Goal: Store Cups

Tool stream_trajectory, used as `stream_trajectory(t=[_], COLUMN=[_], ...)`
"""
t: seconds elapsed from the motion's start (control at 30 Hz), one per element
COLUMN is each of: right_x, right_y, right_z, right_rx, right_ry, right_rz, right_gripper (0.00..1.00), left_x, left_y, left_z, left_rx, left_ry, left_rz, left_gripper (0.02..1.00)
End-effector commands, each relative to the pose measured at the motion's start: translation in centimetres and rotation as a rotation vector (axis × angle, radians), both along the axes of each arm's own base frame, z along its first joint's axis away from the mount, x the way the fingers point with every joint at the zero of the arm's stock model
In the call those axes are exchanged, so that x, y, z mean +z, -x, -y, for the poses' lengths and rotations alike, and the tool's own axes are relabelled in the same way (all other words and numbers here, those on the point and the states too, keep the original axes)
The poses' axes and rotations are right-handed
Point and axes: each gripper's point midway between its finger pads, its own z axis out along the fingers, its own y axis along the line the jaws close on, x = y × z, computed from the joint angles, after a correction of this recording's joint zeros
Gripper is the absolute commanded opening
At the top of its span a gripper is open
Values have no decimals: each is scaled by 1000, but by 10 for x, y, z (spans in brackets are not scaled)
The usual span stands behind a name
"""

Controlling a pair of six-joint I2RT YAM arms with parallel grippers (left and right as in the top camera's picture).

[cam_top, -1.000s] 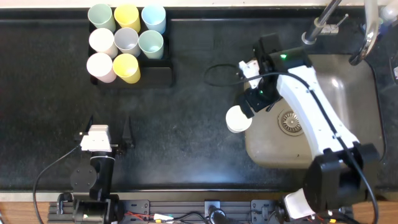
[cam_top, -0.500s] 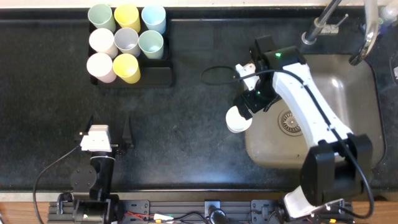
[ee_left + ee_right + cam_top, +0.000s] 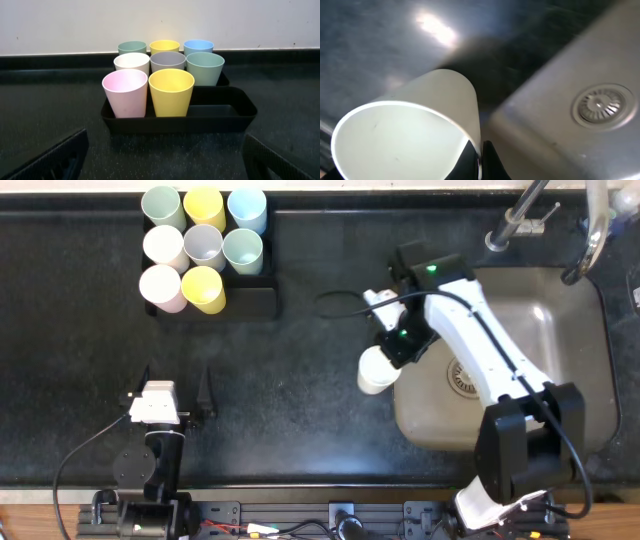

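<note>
Dark speckled worktop (image 3: 300, 410), stone-like, faintly glossy. Steel sink (image 3: 560, 320), brushed metal, satin sheen. Black tray (image 3: 220, 117), semi-matt plastic. Pastel cups (image 3: 171, 92), smooth matt plastic. White cup (image 3: 420, 130), smooth, matt plastic.

No legible text, label, number or sign — nothing readable anywhere.

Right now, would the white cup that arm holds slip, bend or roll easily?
Probably light: the white cup looks thin-walled and empty. The right gripper pinches only its rim, so it may swing or slip. Its round, tapered side would likely roll if dropped.
</note>
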Motion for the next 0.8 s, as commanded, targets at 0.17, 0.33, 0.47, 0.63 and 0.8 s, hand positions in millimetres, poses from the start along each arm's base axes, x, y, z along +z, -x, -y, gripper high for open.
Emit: stream_trajectory(t=[0.17,0.33,0.47,0.63,0.8], right_x=[97,169,201,198,173], right_y=[-42,-74,-97,-105,-111], right_z=[-45,-78,-117,-163,-193], right_rx=[-88,-109,-62,6,48], right_ry=[-70,-127,-148,-173,-183], right_rz=[218,404,533,590,580], right_gripper=[45,45,45,40,40], left_x=[1,1,1,1,1], left_y=[0,0,0,0,0], left_z=[1,1,1,1,1], left_rx=[-8,-8,-8,-8,-8], left_ry=[-21,-21,-21,-21,-21], left_rz=[5,5,5,5,5], left_gripper=[1000,1000,998,998,998])
